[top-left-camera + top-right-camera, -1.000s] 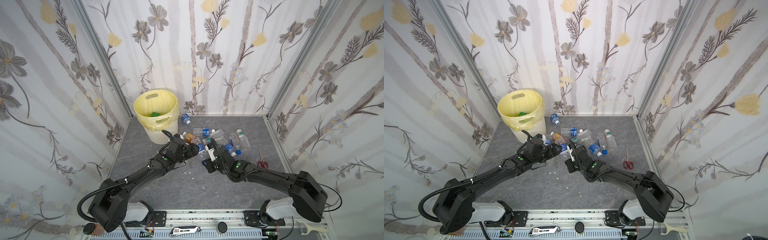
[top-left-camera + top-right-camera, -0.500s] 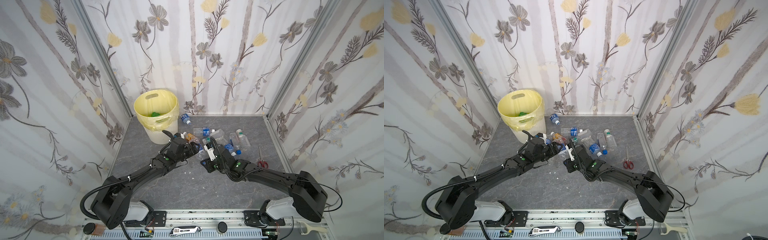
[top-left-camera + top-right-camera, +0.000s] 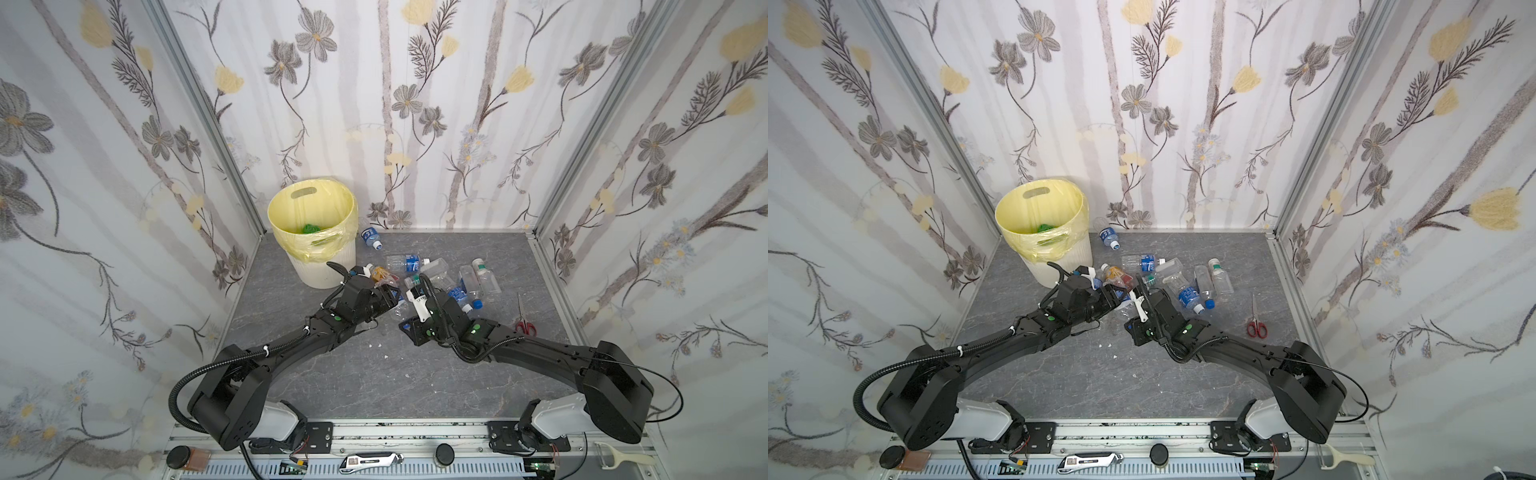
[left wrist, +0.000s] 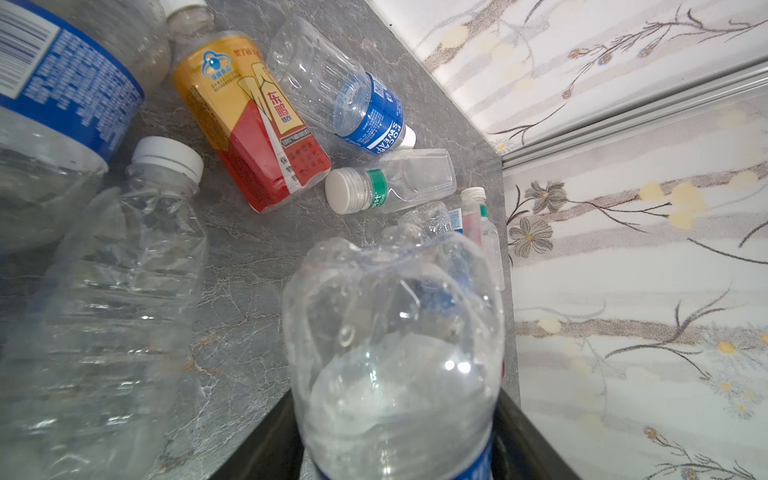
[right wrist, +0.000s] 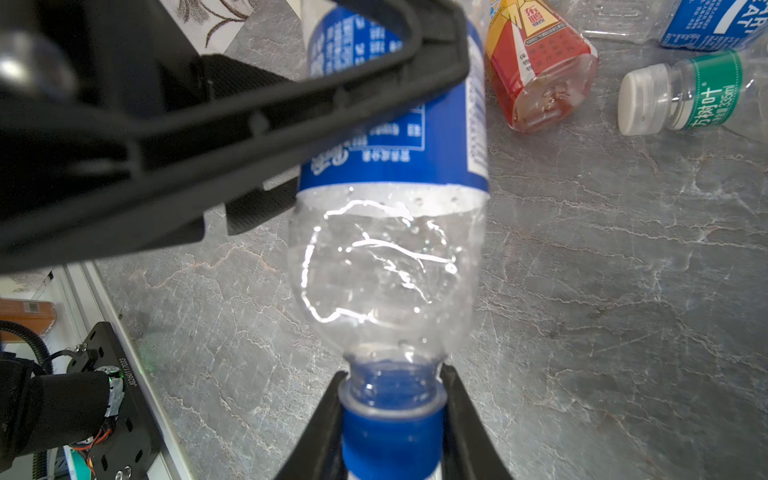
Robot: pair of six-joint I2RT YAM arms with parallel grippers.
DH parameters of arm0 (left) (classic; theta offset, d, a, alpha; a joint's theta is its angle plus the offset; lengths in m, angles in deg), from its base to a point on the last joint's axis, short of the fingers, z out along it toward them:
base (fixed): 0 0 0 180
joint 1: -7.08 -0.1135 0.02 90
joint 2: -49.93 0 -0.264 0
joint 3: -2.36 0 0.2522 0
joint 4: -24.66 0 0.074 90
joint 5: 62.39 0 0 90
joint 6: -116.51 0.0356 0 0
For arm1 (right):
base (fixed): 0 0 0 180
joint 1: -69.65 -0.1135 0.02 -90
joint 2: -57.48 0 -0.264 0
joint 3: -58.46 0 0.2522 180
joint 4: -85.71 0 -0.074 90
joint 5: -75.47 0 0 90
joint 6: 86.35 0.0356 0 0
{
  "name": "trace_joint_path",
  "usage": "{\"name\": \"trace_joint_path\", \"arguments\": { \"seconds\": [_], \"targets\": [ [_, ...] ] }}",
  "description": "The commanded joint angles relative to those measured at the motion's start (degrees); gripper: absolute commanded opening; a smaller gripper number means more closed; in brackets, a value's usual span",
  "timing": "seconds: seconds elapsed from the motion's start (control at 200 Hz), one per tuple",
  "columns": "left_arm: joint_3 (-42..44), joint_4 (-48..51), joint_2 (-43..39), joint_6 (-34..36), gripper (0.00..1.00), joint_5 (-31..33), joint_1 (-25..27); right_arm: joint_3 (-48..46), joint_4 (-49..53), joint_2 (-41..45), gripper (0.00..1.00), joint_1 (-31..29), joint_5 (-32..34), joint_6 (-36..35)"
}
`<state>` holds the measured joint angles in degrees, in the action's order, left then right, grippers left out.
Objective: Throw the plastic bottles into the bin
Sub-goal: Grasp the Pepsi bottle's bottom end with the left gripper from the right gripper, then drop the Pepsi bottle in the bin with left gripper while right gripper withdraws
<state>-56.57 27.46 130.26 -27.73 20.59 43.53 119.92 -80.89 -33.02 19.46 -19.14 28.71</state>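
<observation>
Blue-labelled bottle [image 5: 390, 266] at centre of surface [image 3: 374, 382], between both arms. Right fingers [image 5: 457, 415] clamped on its blue cap. Left fingers [image 5: 249, 124] bracket labelled body, half-spread; firm grip cannot be told. Bin [image 3: 316, 274] in far-left corner, just beside left wrist. Other bottles [image 3: 478, 282] heaped behind; scissors [image 3: 525, 326] near right edge; front surface open. Versus one second earlier: left arm further forward, fingers narrower.

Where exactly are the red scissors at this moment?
In both top views the red scissors lie on the right side of the grey table, apart from the bottles and near the right wall.
</observation>
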Motion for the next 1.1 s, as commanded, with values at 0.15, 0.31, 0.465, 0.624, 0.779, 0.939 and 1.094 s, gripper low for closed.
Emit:
{"name": "trace_joint_path", "arguments": {
  "seconds": [0.15,0.31,0.465,0.624,0.779,0.939,1.094],
  "targets": [
    [0.0,-2.6,-0.1,0.1,0.56,1.4,0.2,0.2,-3.3,-0.5,0.24,-0.1,-0.9,1.1],
    [0.4,-2.6,-0.3,0.3,0.54,1.9,0.2,0.3,-3.1,-0.4,0.3,-0.1,-1.0,1.2],
    [0.5,-2.3,-0.4,0.8,0.53,2.0,0.3,0.8,-1.8,0.4,0.44,-0.1,-0.8,1.1],
    [-1.1,0.2,-0.6,1.0,0.53,2.4,0.2,2.0,1.4,2.6,0.64,-0.1,0.5,1.0],
    [-3.5,4.5,-1.6,-0.1,0.53,3.9,-0.1,3.8,5.6,5.9,0.79,0.0,2.8,0.7],
    [-6.0,7.4,-5.1,-2.4,0.53,6.1,-1.1,6.3,10.3,9.4,0.97,0.0,5.4,0.4],
    [-13.0,12.5,-7.1,-2.7,0.53,7.9,-2.9,11.2,14.2,12.4,1.0,0.1,7.3,-0.7]
  ]
}}
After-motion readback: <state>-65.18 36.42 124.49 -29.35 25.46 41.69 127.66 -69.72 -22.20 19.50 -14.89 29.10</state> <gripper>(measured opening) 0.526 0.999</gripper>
